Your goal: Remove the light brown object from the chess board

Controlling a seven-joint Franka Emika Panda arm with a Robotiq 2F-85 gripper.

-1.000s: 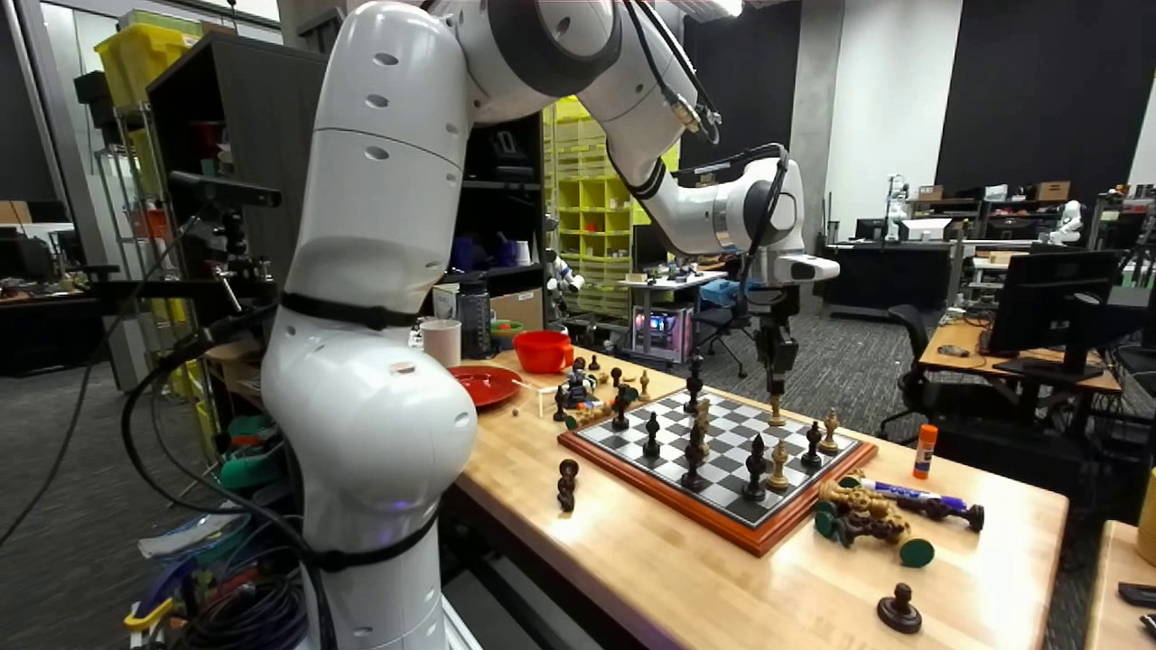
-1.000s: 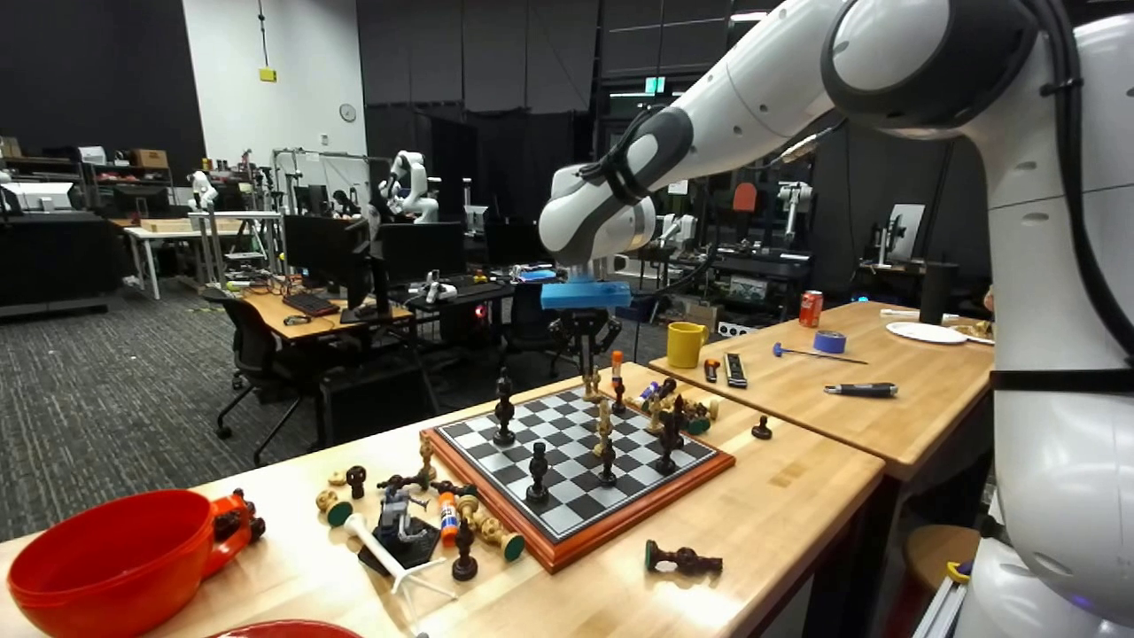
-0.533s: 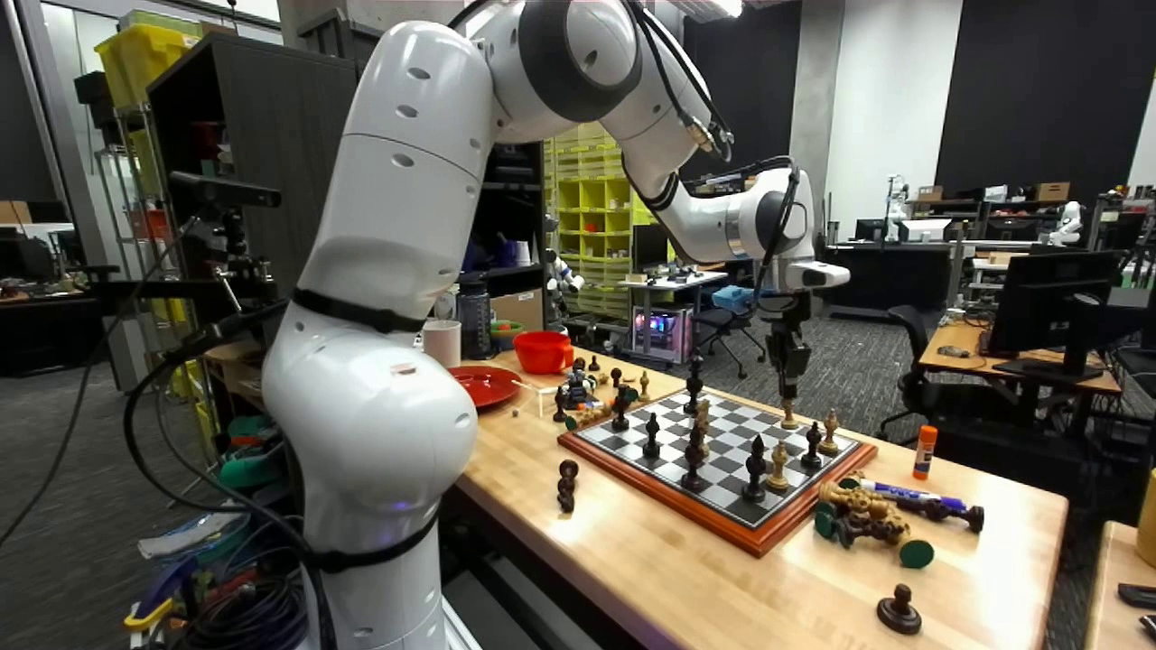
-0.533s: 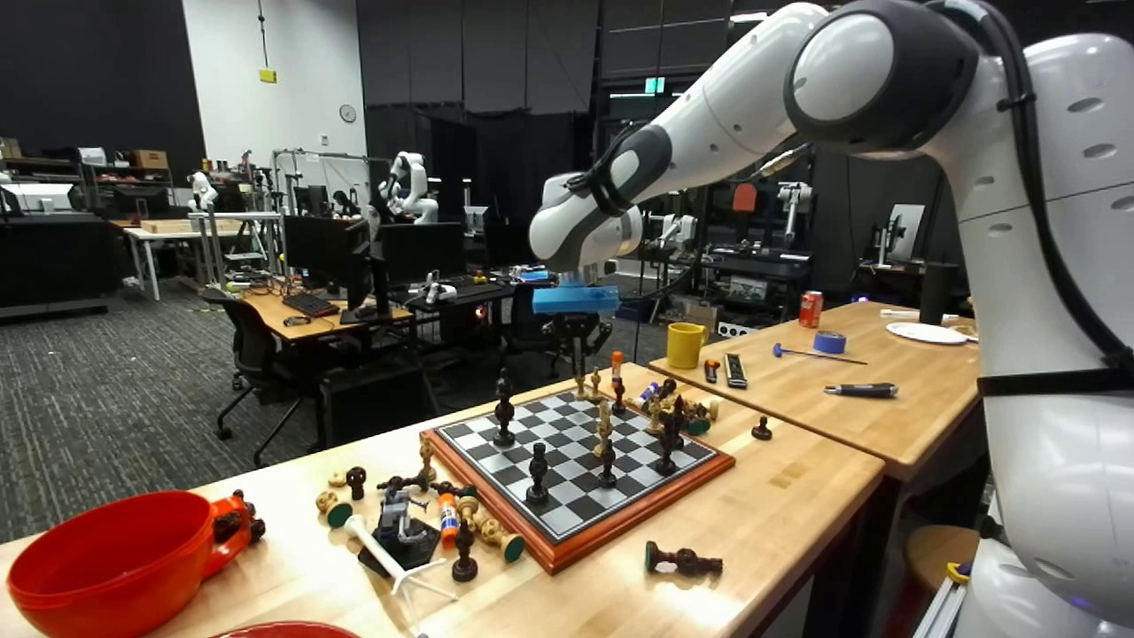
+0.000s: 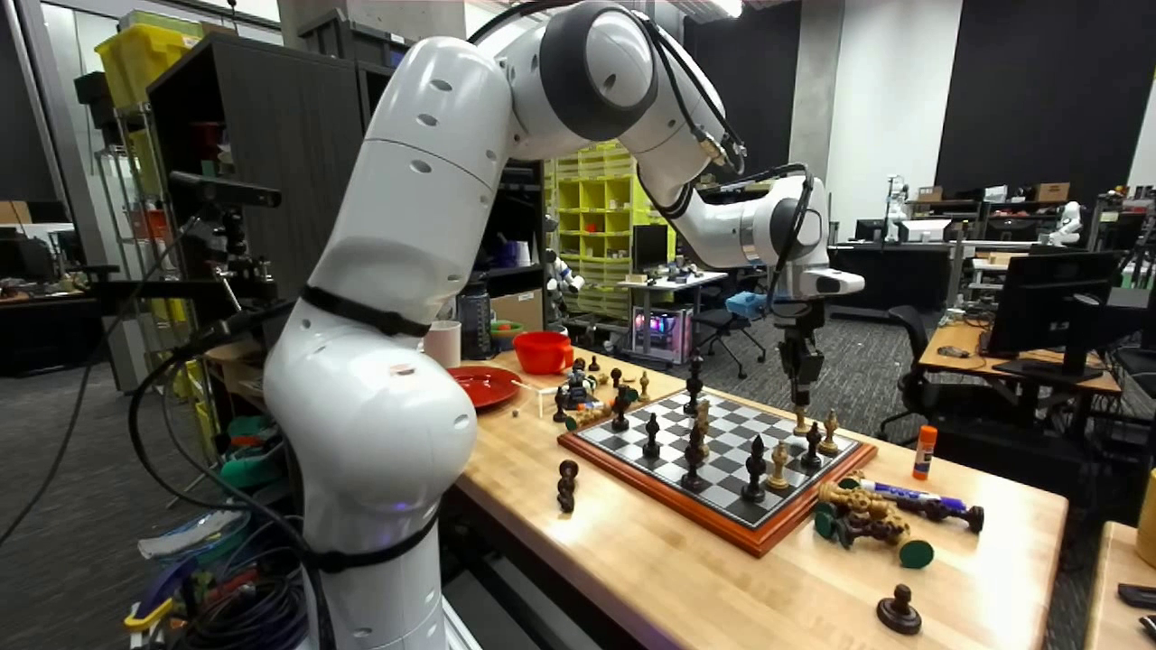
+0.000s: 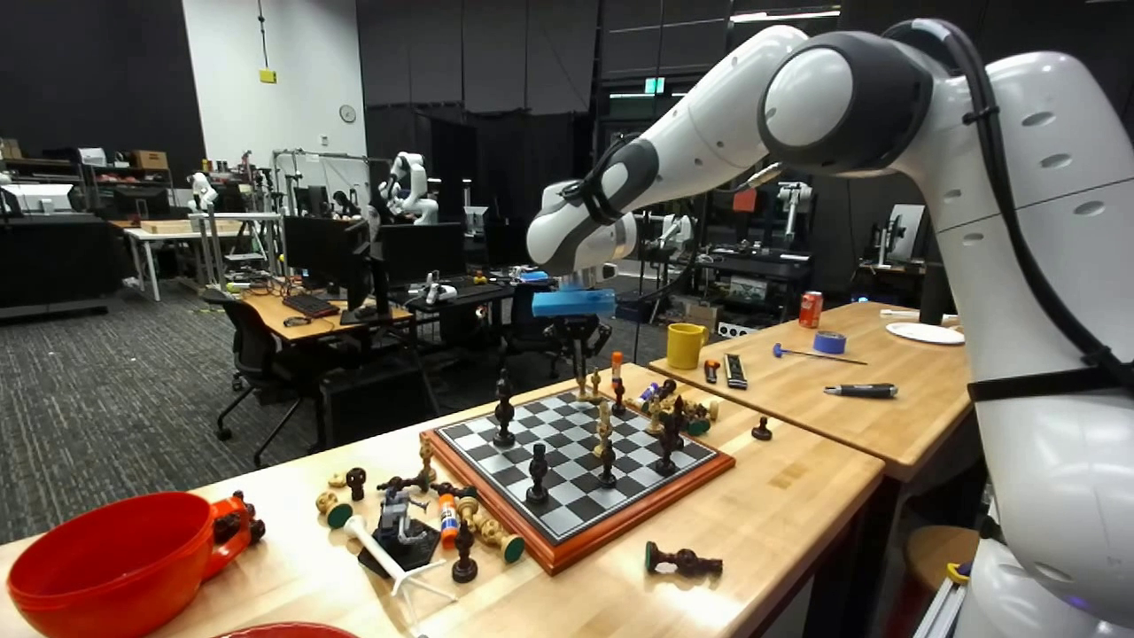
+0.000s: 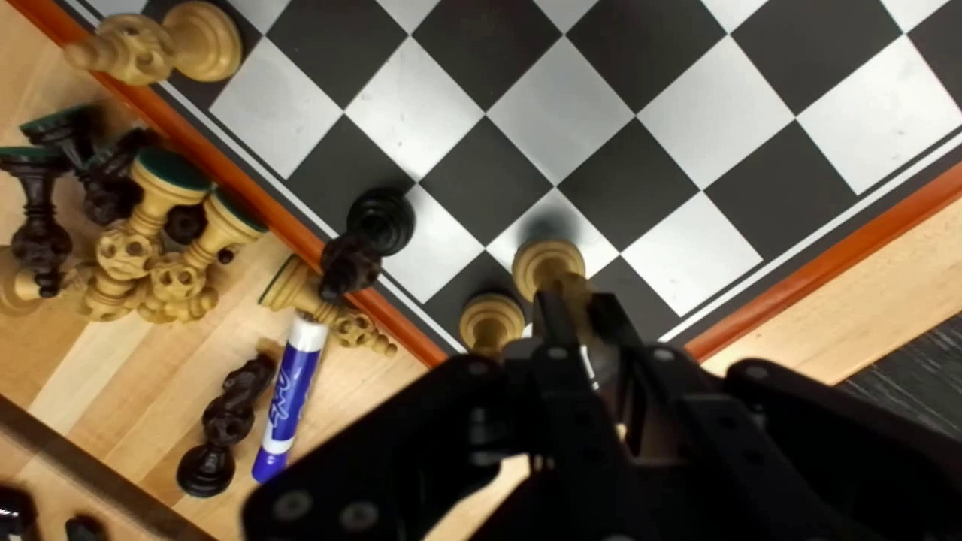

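Note:
The chess board [image 5: 704, 522] lies on the wooden table; its rim also shows in the wrist view [image 7: 827, 263]. My gripper [image 5: 800, 395] points down over one corner of it. In the wrist view the fingers [image 7: 577, 300] are closed around the upper part of a light brown chess piece [image 7: 547, 264], which stands about upright. It also shows in both exterior views [image 5: 801, 422] [image 6: 582, 387]. I cannot tell whether its base touches the board. A second light brown piece [image 7: 490, 319] stands close beside it, partly hidden by the gripper. More light brown pieces [image 6: 603, 430] stand on the board.
A dark piece [image 7: 376, 229] stands near the held one. Several dark pieces [image 6: 538, 470] stand on the board. Fallen pieces [image 5: 862, 519], a marker [image 5: 912, 495] and a glue stick [image 5: 925, 451] are beside it. A red bowl [image 6: 115, 549] is at the opposite end.
My gripper and the held light brown piece have moved together along the board's far edge, toward the corner with another light brown piece. The other pieces have not moved.

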